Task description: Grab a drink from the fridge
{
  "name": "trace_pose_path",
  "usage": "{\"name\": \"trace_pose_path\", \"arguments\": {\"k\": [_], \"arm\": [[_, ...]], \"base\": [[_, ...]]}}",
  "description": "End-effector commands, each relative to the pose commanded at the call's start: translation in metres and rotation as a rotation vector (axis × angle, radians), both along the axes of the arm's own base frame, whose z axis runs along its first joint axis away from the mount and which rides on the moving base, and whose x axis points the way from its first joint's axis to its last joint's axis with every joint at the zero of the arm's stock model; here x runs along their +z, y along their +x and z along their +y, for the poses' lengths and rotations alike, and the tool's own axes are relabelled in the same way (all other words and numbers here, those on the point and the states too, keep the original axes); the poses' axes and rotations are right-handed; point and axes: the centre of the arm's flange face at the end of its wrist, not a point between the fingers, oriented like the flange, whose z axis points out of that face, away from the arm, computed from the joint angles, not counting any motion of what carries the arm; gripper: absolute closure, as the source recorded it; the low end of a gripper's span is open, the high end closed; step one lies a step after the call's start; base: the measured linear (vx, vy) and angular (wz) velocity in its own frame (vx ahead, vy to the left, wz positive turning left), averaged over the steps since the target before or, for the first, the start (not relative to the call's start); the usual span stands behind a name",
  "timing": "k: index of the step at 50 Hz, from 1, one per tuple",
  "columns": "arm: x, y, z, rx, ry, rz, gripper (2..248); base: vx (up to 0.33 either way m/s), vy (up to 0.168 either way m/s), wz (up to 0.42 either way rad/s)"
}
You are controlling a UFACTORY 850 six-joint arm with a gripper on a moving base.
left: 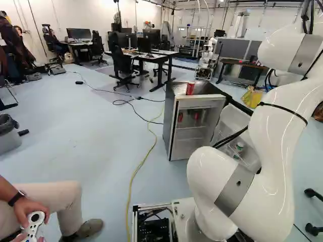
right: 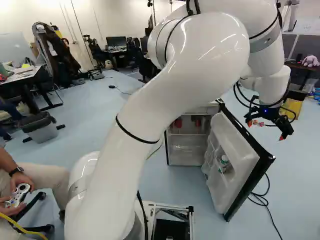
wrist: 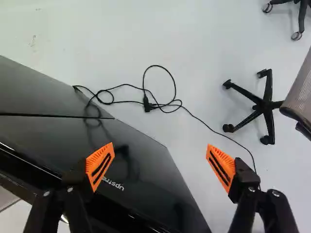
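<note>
Left base view: red cans (left: 196,116) inside the open fridge (left: 169,121). Right base view: hand (right: 265,131) outside the door (right: 242,165); best routed round its free edge, then level inward. Wrist view: fingers apart, nothing gripped

The fridge door (right: 226,188) is white inside, black outside.
</note>
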Motion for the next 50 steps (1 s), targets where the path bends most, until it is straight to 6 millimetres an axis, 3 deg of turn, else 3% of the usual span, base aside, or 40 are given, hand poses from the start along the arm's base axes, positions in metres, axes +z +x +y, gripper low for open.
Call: {"name": "trace_pose_path", "arguments": {"k": [50], "arm": [[0.0003, 0.0093, 0.0058, -0.165, 0.112, -0.167, 3]], "base": [[0.000, 0.000, 0.000]]}}
